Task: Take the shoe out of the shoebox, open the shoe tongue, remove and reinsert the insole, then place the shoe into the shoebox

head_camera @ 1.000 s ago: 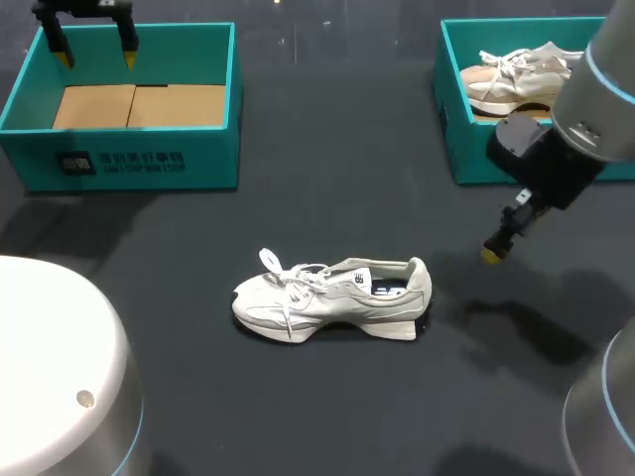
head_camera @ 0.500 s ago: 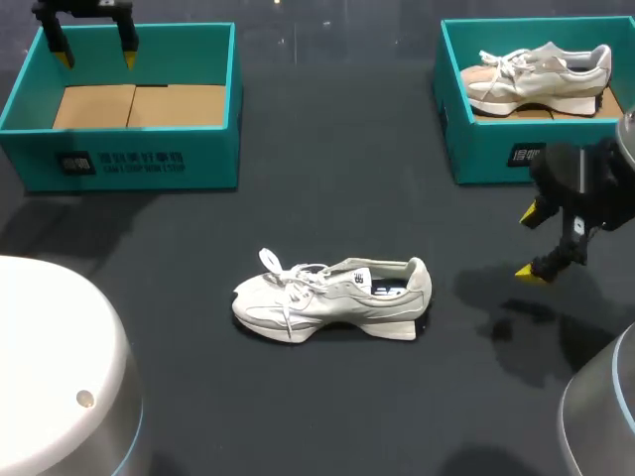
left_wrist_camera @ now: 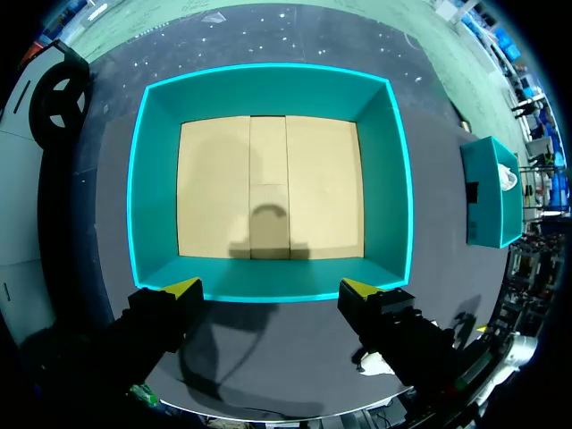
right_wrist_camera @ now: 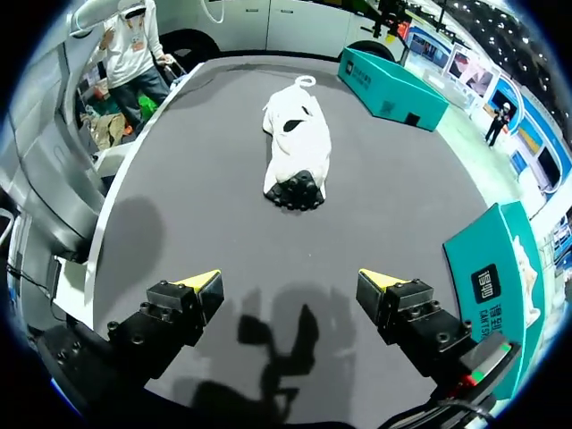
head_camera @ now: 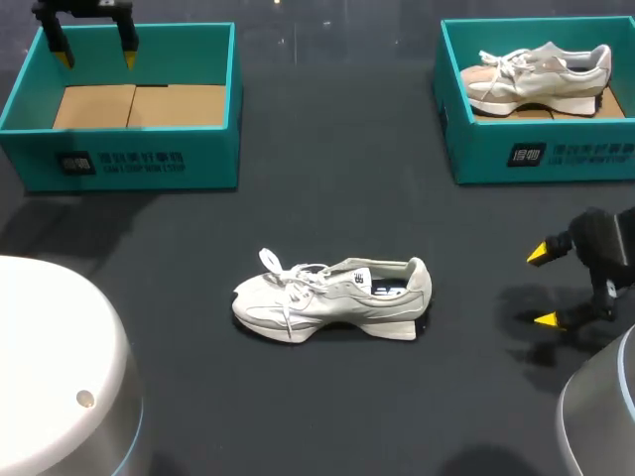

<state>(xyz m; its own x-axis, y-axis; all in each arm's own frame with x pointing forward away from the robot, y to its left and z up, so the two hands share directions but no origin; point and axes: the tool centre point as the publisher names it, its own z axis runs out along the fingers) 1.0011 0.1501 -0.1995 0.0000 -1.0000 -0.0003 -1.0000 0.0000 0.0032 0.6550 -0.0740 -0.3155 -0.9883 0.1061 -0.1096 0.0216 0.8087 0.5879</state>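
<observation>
A: Where's the white lace-up sneaker point(head_camera: 332, 297)?
B: Out on the dark table point(head_camera: 327, 159). Right gripper point(head_camera: 544, 288) off its heel end, spread wide, holding nothing; left gripper point(head_camera: 96, 58) well beyond its toe, equally wide, nothing held.

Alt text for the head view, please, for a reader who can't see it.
A white shoe stands on its sole mid-table. The open left gripper hangs over an empty teal shoebox at far left; a second shoebox at far right holds another shoe. The open right gripper is right of the white shoe.
</observation>
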